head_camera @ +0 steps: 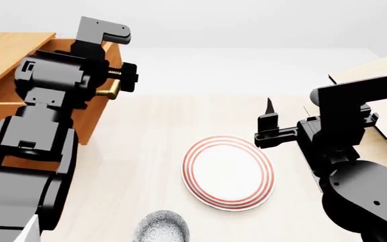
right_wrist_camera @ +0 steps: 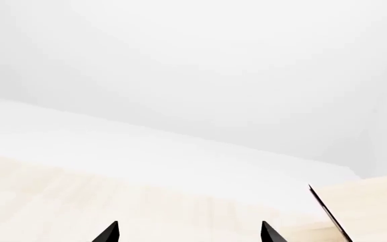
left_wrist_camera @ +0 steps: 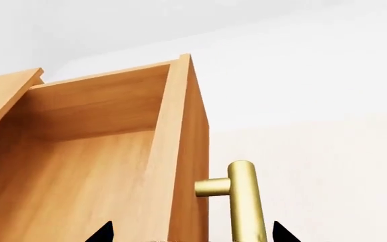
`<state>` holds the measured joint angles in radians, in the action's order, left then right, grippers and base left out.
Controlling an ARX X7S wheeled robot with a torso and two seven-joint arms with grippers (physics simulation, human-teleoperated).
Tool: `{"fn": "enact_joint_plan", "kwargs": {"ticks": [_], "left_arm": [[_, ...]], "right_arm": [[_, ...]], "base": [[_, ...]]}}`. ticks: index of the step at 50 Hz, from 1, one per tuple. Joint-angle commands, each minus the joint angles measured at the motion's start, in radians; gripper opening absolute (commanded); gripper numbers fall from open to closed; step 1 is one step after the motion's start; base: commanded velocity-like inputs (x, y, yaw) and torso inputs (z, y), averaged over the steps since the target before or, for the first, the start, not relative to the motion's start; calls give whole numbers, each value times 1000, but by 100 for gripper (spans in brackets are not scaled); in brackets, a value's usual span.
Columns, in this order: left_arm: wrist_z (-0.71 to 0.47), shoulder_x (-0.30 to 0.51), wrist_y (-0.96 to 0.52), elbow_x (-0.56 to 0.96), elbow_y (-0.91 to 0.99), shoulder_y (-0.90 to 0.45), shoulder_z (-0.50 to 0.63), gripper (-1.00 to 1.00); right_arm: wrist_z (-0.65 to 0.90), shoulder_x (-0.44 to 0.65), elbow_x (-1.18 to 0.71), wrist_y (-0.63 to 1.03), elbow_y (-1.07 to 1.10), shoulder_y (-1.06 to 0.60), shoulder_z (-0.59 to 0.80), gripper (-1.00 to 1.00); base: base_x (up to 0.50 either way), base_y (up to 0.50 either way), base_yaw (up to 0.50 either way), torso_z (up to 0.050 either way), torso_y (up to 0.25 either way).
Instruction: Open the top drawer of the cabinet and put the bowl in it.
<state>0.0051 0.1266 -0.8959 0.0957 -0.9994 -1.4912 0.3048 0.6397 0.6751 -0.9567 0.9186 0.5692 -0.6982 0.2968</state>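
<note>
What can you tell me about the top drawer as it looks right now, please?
The top drawer is orange-brown wood with a lighter inside, pulled out of the cabinet and empty as far as the left wrist view shows. Its brass bar handle stands off the front on a short post, between the open left gripper's fingertips.

Pale wood tabletop (head_camera: 153,131) before plain, seemingly featureless white walls.

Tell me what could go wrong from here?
The left gripper is open around the brass handle of the pulled-out top drawer; backing off carelessly might snag it. The bowl sits close below, beside the plate; either arm reaching for it may nudge that plate.
</note>
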Motion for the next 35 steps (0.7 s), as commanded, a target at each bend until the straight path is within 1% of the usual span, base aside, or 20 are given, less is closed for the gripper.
{"fn": "enact_joint_plan", "kwargs": {"ticks": [1,18,35], "left_arm": [[24,-6,-124,96,178,135,-41,100],[36,-13,-198,134,325,203,-32,100],[39,-23,-222,156,388,240,-14,100]], "right_arm": [[6,-3,-4,9,1,-12,7,100],[8,-8,-4,15,-3,-23,18,100],[7,-9,-2,8,-8,-20,22,100]], "base": [[0,0,0,0,0],[-4,0,1,0,0],[-9,0,3,0,1]]}}
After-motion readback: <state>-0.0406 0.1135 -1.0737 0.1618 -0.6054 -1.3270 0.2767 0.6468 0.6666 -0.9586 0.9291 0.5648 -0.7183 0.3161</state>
